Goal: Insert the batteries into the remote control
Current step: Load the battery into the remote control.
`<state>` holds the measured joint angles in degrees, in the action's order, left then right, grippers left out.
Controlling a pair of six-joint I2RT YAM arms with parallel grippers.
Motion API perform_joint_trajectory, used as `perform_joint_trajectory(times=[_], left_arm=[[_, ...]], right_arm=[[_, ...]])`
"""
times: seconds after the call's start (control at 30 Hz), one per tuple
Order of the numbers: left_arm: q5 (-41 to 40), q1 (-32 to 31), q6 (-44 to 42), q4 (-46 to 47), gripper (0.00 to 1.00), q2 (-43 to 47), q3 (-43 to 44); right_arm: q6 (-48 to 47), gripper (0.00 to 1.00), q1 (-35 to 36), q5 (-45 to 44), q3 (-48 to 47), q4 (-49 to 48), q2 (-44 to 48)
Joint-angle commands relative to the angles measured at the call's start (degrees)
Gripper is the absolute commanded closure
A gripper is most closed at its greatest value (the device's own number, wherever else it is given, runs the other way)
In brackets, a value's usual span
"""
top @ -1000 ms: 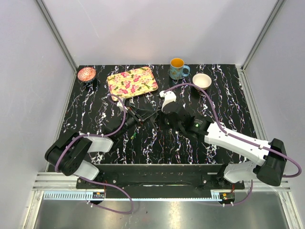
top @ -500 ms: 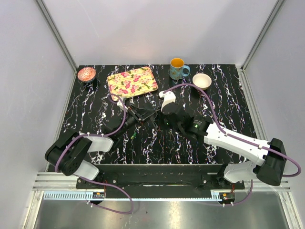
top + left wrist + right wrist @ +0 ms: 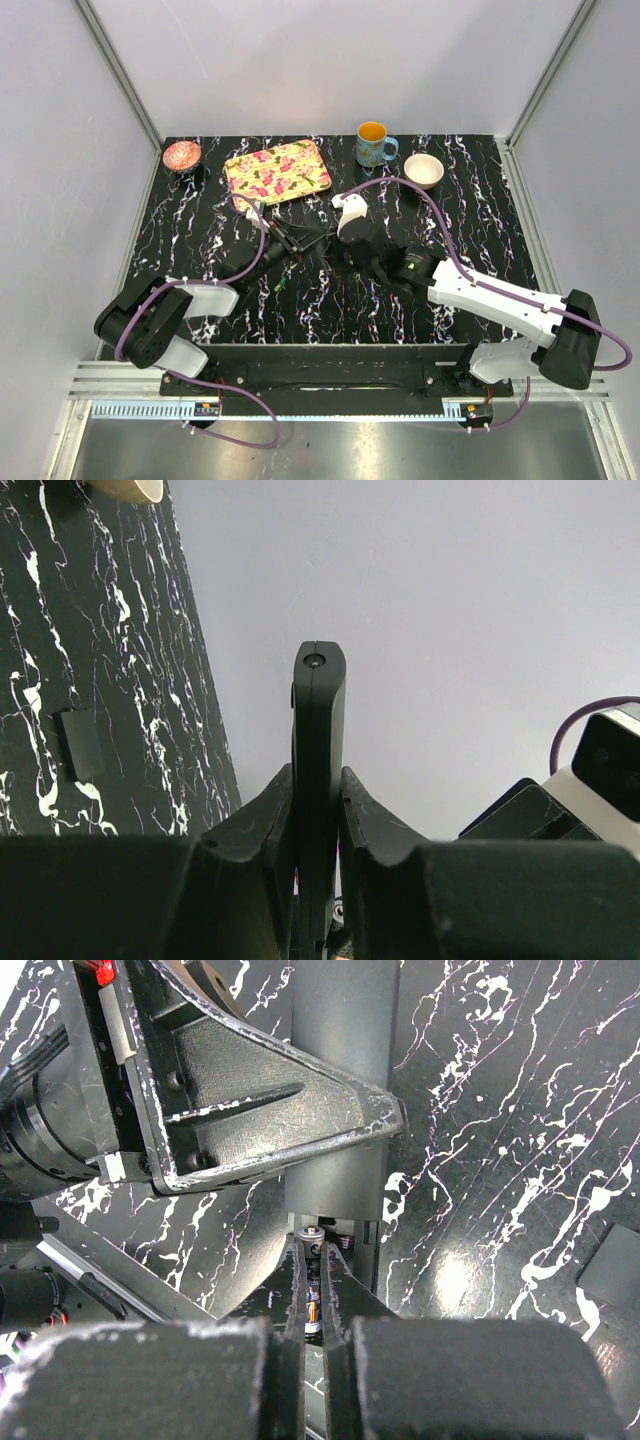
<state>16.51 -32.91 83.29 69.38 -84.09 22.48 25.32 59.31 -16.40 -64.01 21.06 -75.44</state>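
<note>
Entry: battery insertion, judged to be the step in hand. Left pincer (image 3: 318,785): clenched on the slim black rectangular plastic remote control (image 3: 320,700), which sits edge-on between its fingers with one end jutting forward, seemingly off the black white-veined marble-pattern counter (image 3: 500,1110). Right pincer (image 3: 312,1260): closed with nothing held, its tips over one small slim cylindrical battery (image 3: 313,1305) with its metal-capped end forward (body colour not clear in the narrow gap). The battery already lies lengthwise inside the open compartment at the remote control's nearer end. Handling note: the battery's axis should run parallel to the bay. The leading end should go against its contact first and the tail then be pressed down until the cell lies flush. The left grip needs to stay firm so the remote control does not twist under the push. Polarity markings cannot be read here and deserve care. Pose: in the top view both arms reach inward from the near edge and meet mid-counter, pincers almost tip to tip, the left wrist rolled sideways and the right wrist angled down over the remote control. Also present: a small flat black rectangular piece (image 3: 610,1265), probably the compartment cover, lying apart on the counter.
</note>
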Motion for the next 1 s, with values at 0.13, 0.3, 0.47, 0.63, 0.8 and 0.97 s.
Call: perform_joint_trajectory(times=[0.13, 0.3, 0.47, 0.63, 0.8, 0.97], left_arm=[[-1.13, -0.23, 0.65, 5.76, 1.0, 2.97, 3.1], [-1.31, -0.23, 0.21, 4.97, 1.0, 3.59, 2.57], [-1.31, -0.23, 0.04, 4.97, 1.0, 4.03, 2.31], [-1.22, -0.23, -0.05, 4.88, 1.0, 3.94, 2.31], [-1.13, -0.23, -0.23, 4.97, 1.0, 3.59, 2.04], [-1.13, -0.32, -0.05, 5.76, 1.0, 3.06, 1.52]], right_arm=[[0.25, 1.0, 0.81, 2.78, -0.41, 5.13, -1.02], [0.34, 0.86, 0.81, 2.6, -2.43, 7.24, -2.69], [0.78, 0.78, 0.81, 2.25, -3.23, 8.21, -3.49], [1.13, 0.73, 0.81, 1.81, -3.32, 8.39, -3.22], [1.57, 0.65, 0.9, 0.23, -4.1, 8.74, -2.61], [1.57, 0.6, 0.81, -1.7, -5.42, 9.0, -2.17]])
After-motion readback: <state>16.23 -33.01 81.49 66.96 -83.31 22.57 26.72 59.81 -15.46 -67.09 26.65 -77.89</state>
